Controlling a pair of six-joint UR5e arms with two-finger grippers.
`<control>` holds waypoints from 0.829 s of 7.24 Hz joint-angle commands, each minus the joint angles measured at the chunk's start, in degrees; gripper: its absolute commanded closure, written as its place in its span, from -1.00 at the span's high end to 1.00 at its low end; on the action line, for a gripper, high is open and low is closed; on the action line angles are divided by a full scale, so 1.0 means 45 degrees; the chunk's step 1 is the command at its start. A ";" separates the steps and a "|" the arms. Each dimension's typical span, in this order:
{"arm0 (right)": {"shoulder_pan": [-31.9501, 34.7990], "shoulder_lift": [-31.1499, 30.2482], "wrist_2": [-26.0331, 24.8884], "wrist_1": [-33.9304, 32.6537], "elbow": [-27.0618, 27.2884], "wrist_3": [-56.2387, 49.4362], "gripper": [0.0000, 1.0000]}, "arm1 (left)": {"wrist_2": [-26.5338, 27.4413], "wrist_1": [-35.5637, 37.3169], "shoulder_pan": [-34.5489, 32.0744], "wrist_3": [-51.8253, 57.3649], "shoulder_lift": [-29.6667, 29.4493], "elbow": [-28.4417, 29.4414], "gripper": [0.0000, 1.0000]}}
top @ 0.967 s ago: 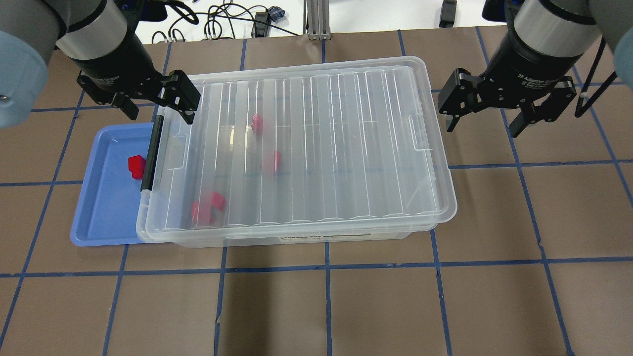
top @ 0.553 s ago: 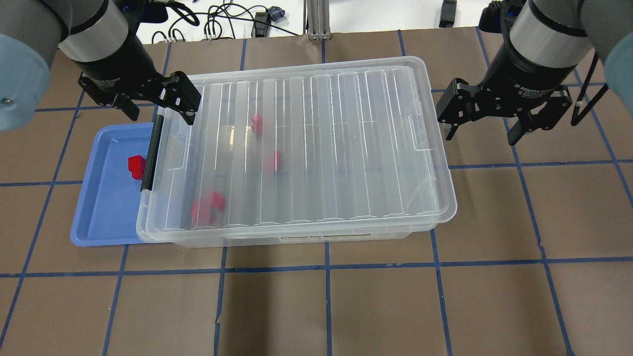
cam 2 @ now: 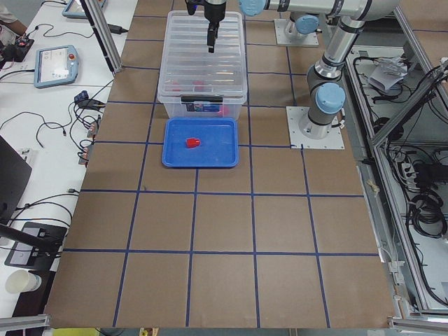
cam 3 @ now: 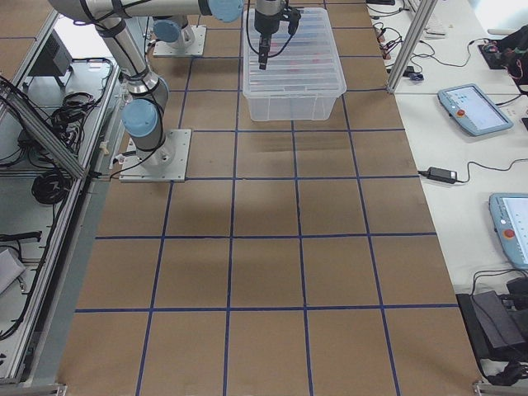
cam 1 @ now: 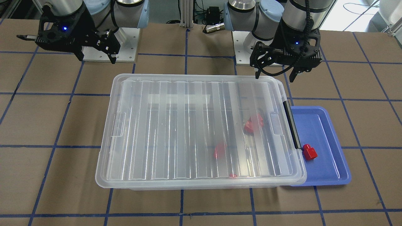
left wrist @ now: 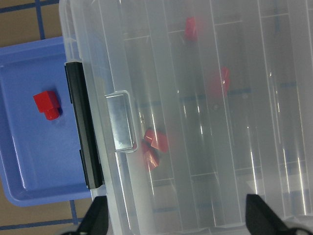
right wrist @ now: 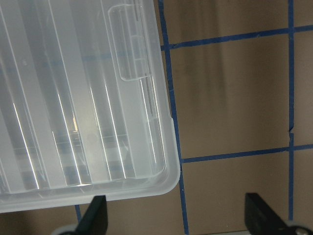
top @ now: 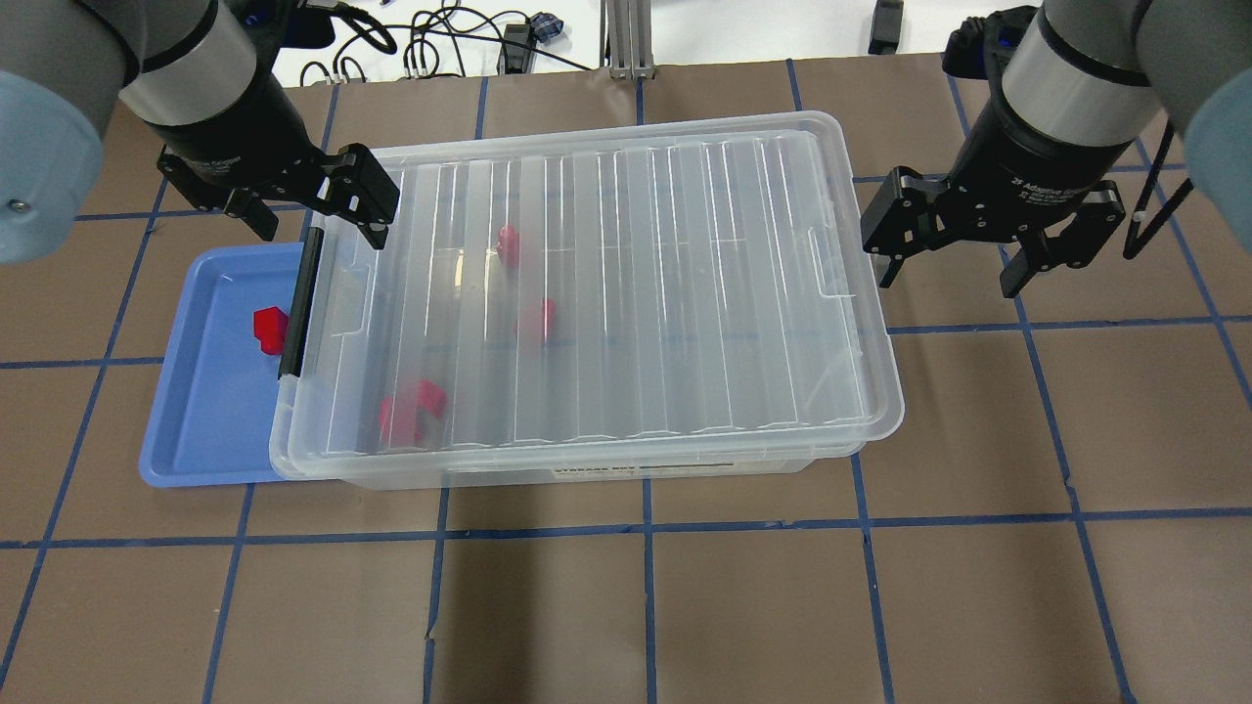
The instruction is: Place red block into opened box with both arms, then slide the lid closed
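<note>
The clear ribbed lid (top: 606,293) lies on top of the box (top: 587,474), covering it almost fully. A black bar handle (top: 299,303) shows at the box's left end. One red block (top: 269,328) (left wrist: 46,104) lies in the blue tray (top: 196,430). Four more red blocks (top: 538,318) show blurred through the lid. My left gripper (top: 318,230) hovers open over the lid's far left corner, holding nothing. My right gripper (top: 947,284) hangs open and empty just off the lid's right end (right wrist: 98,98).
The blue tray (cam 1: 326,163) is tucked partly under the box's handle end. Brown table paper with a blue tape grid (top: 646,606) surrounds the box. Cables (top: 440,44) lie beyond the far table edge. The arm bases (cam 1: 125,47) stand behind the box.
My right gripper has come down a little. The left gripper, lid and blocks have barely moved.
</note>
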 commanded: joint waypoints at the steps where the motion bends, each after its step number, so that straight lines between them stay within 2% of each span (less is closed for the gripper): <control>1: -0.0039 0.0224 -0.0033 -0.0267 0.0715 0.0090 1.00 | 0.0000 0.0000 -0.0007 0.0005 0.0006 -0.0015 1.00; 2: -0.0136 0.0264 -0.0013 -0.0308 0.0953 0.0167 1.00 | 0.0000 0.0000 -0.0007 0.0005 0.0006 -0.0015 1.00; 3: -0.0156 0.0612 -0.0013 -0.1043 0.1013 0.0129 1.00 | 0.0000 0.0020 -0.0007 0.0005 0.0006 -0.0015 1.00; 4: -0.0157 0.1176 0.0006 -0.2501 0.1014 0.0110 1.00 | 0.0000 0.0001 -0.0007 0.0005 0.0006 -0.0015 1.00; 5: -0.0157 0.1839 -0.0032 -0.3211 0.1053 0.0090 1.00 | 0.0000 0.0020 -0.0007 0.0005 0.0006 -0.0015 1.00; 6: -0.0137 0.2310 0.0045 -0.3257 0.1034 0.0071 1.00 | 0.0000 0.0020 0.0032 0.0005 0.0026 -0.0015 1.00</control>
